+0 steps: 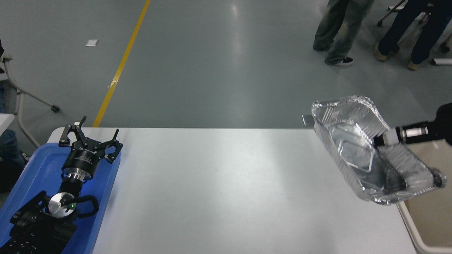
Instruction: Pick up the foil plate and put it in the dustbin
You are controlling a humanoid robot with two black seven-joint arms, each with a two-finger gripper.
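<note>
Jaws of the right gripper (380, 140) clamp the foil plate (356, 148) (tilted) beside the dustbin (409, 225).

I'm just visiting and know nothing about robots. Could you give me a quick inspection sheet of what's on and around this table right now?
Surface: white table, mostly bare.
Job's things: foil plate held up in the air, tilted, at the table's right end; dustbin at the right edge, partly hidden behind it.
Clutter: blue tray at the left end.
Grippers: right pincer clamps the foil plate's side wall; left pincer open, parked over the blue tray.
Cables: black loop on the left arm.
Surroundings: grey floor with a yellow line; two people's legs far right; chair legs far left.
</note>
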